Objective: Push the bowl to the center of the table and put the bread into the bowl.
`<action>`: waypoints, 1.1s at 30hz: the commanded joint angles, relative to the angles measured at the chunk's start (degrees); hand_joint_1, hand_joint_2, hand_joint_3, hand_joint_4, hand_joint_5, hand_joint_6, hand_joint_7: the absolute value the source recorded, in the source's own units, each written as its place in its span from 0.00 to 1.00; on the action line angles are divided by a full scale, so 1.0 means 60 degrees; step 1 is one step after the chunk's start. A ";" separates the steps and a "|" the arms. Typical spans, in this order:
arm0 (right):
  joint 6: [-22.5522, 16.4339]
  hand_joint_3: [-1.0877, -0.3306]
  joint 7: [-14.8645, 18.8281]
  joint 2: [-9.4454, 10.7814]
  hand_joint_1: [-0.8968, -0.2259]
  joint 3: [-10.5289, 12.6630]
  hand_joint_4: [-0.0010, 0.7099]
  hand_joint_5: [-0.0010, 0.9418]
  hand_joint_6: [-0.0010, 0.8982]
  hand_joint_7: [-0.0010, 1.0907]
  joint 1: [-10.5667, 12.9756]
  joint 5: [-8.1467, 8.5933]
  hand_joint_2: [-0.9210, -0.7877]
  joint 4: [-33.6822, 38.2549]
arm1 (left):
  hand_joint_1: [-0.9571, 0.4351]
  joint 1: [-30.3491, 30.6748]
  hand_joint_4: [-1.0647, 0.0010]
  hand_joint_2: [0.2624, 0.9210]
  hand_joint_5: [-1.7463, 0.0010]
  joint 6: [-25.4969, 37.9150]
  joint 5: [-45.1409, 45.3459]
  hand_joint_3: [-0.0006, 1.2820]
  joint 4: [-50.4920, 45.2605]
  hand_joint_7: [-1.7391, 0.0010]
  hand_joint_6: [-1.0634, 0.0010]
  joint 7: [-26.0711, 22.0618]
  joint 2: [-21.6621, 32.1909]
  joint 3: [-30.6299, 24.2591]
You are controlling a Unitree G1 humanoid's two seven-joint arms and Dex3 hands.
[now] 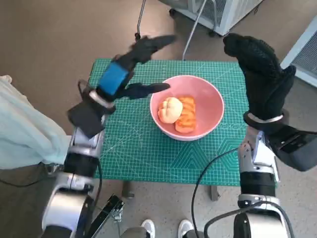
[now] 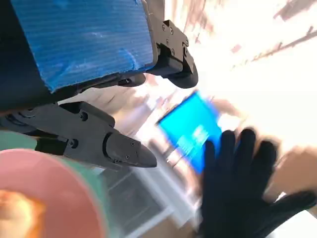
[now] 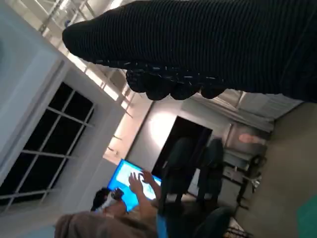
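Pink bowl (image 1: 187,107) sits near the middle of the green-matted desk (image 1: 148,153) with the bread (image 1: 177,113) inside it. The left hand (image 1: 124,69) hovers beside the bowl, fingers apart and empty; the right hand (image 1: 260,74) is raised, fingers straight and empty. In the left wrist view the bowl's rim (image 2: 54,193) lies under the spread black fingers (image 2: 119,148). The right wrist view shows the glove (image 3: 198,44) above a person at a blue screen (image 3: 130,184).

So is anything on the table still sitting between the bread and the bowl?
No. The bread already lies inside the pink bowl, near the middle of the green mat. Both the left hand and right hand are raised, holding nothing.
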State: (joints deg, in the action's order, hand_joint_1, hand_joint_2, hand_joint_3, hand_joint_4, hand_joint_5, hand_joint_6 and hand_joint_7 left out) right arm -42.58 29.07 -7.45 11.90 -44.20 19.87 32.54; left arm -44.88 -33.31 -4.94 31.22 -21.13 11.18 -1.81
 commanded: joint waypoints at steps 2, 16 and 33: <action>0.0214 0.48 -0.0443 0.0157 0.36 -0.0139 0.40 0.01 0.00 0.79 0.0041 -0.0247 0.00 -0.0281 | 0.50 0.0706 0.61 1.00 1.00 0.0114 -0.0143 0.06 -0.1355 0.81 0.65 0.0833 -0.0461 -0.0251; 0.0304 0.47 -0.0896 0.0172 0.41 -0.0407 0.39 0.01 0.01 0.78 -0.0149 -0.0583 0.00 -0.0555 | 0.50 0.1187 0.63 1.00 1.00 0.0264 -0.0005 0.11 -0.2011 0.64 0.85 0.1453 -0.0443 -0.0302; 0.0247 0.45 -0.0977 -0.0067 0.39 -0.0531 0.38 0.00 0.02 0.76 -0.0283 -0.0894 0.00 -0.0563 | 0.49 0.1119 0.65 1.00 1.00 0.0894 -0.0267 0.12 -0.2752 0.63 0.87 0.1255 -0.0311 -0.0364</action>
State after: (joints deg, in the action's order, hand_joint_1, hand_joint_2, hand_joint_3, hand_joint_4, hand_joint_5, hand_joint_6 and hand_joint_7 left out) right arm -41.52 23.43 -7.11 8.83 -46.12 15.34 29.14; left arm -37.92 -28.54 -6.44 16.02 -13.63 8.86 -3.65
